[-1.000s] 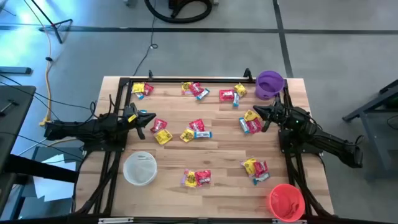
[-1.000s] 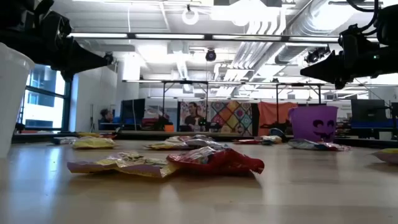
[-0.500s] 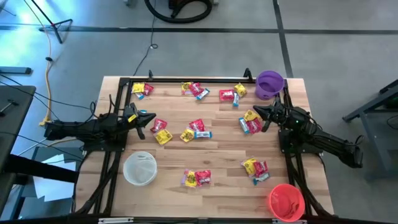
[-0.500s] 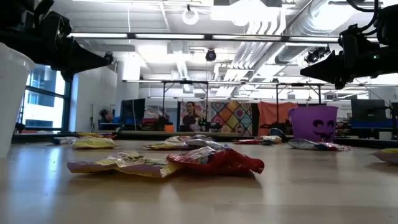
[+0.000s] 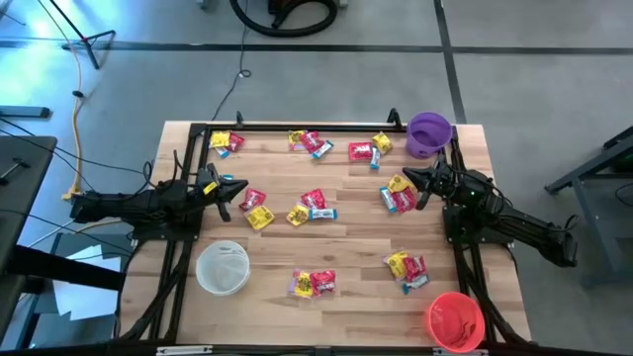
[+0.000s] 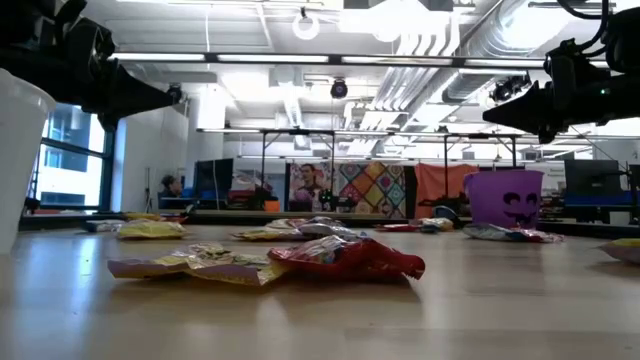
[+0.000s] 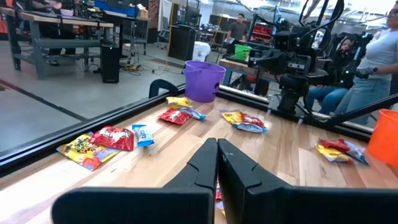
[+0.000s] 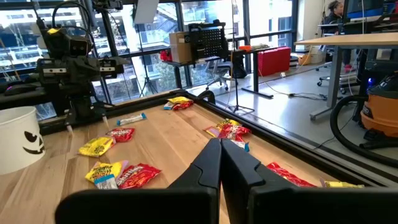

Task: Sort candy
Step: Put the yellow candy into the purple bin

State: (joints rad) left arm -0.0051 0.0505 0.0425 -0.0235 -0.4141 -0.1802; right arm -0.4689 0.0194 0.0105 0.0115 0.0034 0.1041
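Candy in red, yellow and light blue wrappers lies flat in small heaps across the wooden table: one heap at the middle (image 5: pixel 310 207), one near the front (image 5: pixel 313 283), one at the far left corner (image 5: pixel 225 141), several more along the far edge (image 5: pixel 364 150). My left gripper (image 5: pixel 243 185) hangs shut above the table's left side, level, pointing right, holding nothing. My right gripper (image 5: pixel 406 176) hangs shut above the right side, pointing left and a little toward the far edge, beside a heap (image 5: pixel 398 194). The shut fingers show in both wrist views (image 7: pixel 217 144) (image 8: pixel 220 143).
A purple bowl (image 5: pixel 429 133) stands at the far right corner, a red bowl (image 5: pixel 455 320) at the near right corner, a clear white bowl (image 5: pixel 223 267) near the front left. A black frame (image 5: pixel 307 126) runs along the table's edges. People sit beyond the table (image 7: pixel 367 68).
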